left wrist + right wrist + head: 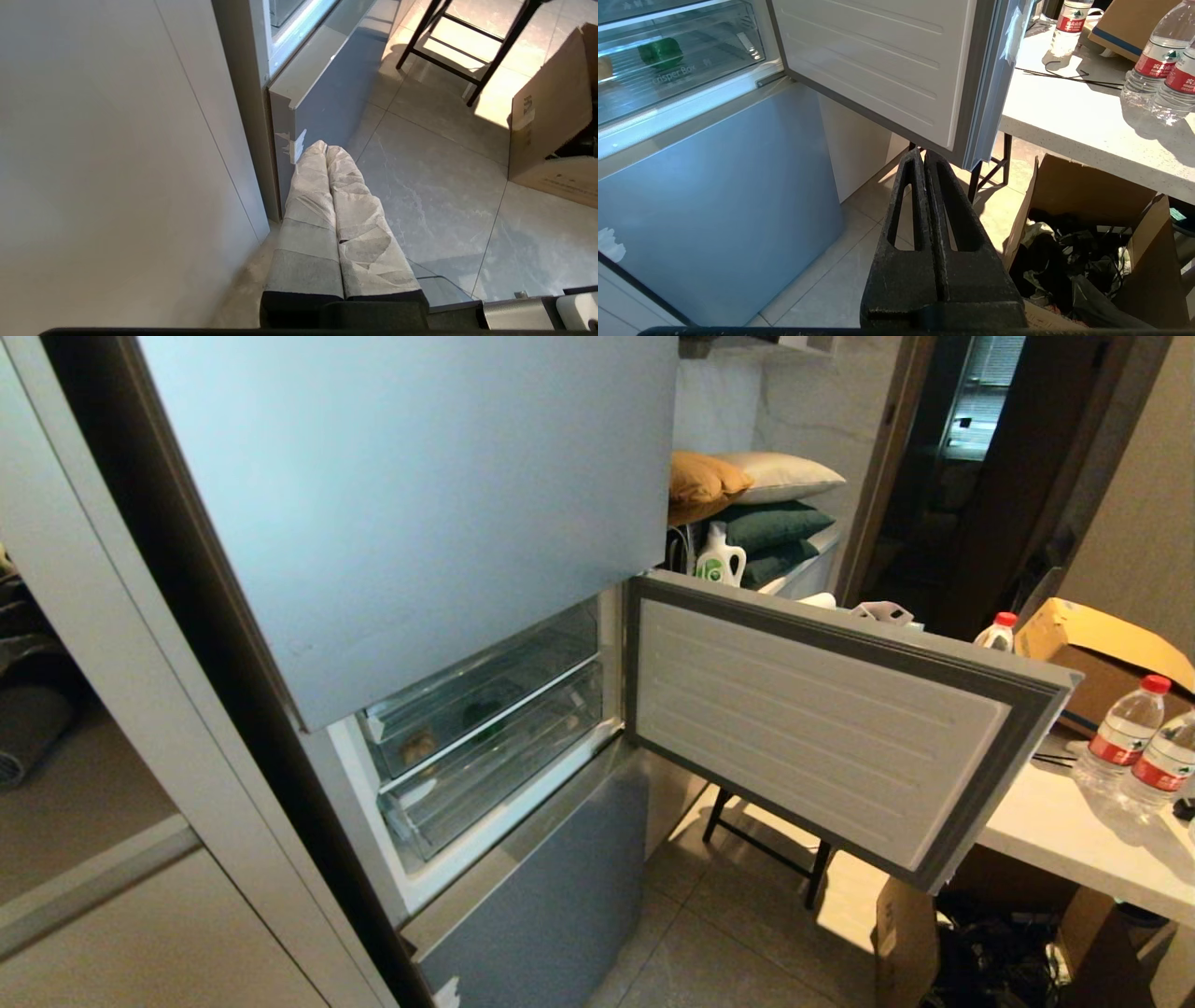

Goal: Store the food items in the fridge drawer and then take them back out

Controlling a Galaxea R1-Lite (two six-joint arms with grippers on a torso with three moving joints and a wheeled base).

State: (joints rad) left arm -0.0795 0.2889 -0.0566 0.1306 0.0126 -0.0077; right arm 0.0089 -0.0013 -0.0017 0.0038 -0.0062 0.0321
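The fridge drawer [551, 649] is the upper of two clear trays and sits pushed in behind the open middle door. Inside it lie the food items: a tan potato [417, 744] at the left and a dark green bell pepper [485, 709] to its right. The right wrist view also shows the drawer [705, 60], the pepper [660, 52] and an edge of the potato [601, 67]. Neither arm appears in the head view. My left gripper [325, 148] hangs shut and empty over the floor by the fridge's bottom door. My right gripper [922, 154] is shut and empty, low under the open door's corner.
The open fridge door [822, 719] swings out to the right. Behind it a white table [1055, 831] carries water bottles [1125, 728]. A cardboard box [1087, 224] of dark clutter stands under the table. A beige cabinet [117, 140] flanks the fridge on the left.
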